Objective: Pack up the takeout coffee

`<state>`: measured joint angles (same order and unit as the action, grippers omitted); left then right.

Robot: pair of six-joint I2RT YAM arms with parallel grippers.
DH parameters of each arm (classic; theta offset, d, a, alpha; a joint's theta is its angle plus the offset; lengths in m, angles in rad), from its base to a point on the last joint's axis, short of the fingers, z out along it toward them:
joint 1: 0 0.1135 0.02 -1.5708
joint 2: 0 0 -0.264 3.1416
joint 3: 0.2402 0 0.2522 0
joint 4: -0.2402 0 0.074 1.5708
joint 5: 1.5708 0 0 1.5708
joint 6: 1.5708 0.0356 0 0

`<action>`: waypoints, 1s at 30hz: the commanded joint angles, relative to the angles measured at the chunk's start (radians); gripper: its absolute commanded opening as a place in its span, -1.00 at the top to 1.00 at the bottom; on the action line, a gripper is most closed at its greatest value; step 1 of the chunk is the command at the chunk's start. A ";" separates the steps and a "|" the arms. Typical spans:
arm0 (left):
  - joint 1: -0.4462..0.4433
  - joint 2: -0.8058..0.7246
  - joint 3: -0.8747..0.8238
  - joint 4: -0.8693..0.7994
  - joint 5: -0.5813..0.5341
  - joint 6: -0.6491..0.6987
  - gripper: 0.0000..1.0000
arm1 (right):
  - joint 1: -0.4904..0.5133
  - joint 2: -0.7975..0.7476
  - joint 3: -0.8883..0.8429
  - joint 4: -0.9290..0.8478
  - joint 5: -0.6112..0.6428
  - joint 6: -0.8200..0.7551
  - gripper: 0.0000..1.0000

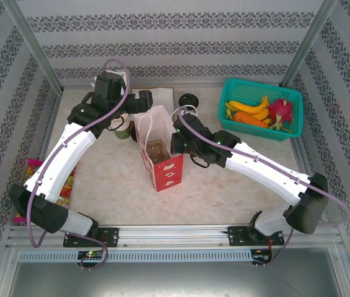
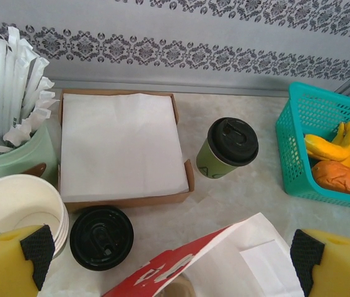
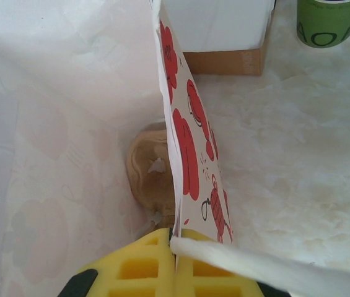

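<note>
The table [image 1: 113, 185] carries a paper bag [image 1: 162, 170], takeout coffee [image 2: 227, 148], napkin box [image 2: 131, 201], teal basket [image 2: 295, 161].

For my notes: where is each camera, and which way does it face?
Top external: above, behind the bases, looking down at the table; both arms show.
Left wrist: faces the back wall over the takeout coffee; open left gripper below.
Right wrist: looks down the paper bag; right gripper shut on its edge.
Shared: takeout coffee and paper bag, both wrist views.

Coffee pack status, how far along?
Done: paper bag stands open. In hand: right gripper shut on the bag's wall; left gripper open, empty, over the bag. Left: takeout coffee sits lidded on the table beside the napkin box; it needs grasping and placing in the bag.
</note>
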<state>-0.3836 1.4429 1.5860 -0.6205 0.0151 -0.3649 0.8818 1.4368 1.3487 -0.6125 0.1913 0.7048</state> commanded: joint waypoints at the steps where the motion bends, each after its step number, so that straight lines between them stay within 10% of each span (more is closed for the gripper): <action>1: 0.011 -0.001 0.012 -0.010 0.006 0.029 -0.99 | 0.006 0.022 0.016 -0.008 -0.029 -0.015 0.99; 8: 0.014 -0.015 0.004 -0.013 -0.007 0.044 -0.99 | 0.006 0.044 0.064 -0.045 -0.072 -0.110 0.76; 15: 0.012 -0.027 0.000 -0.016 -0.021 0.054 -0.99 | 0.002 -0.041 0.047 -0.049 -0.167 -0.294 -0.37; 18: 0.013 -0.030 -0.002 -0.018 -0.029 0.055 -0.99 | -0.004 -0.089 0.034 -0.065 -0.157 -0.349 -0.54; 19: 0.014 -0.030 -0.002 -0.020 -0.032 0.055 -0.99 | -0.007 -0.109 0.030 -0.067 -0.170 -0.373 -0.94; 30: 0.013 -0.042 -0.024 0.000 -0.042 0.034 -0.99 | -0.060 -0.246 0.107 -0.175 -0.075 -0.518 -0.96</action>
<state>-0.3836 1.4300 1.5768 -0.6205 -0.0082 -0.3332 0.8474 1.2129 1.4250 -0.7338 0.0483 0.2317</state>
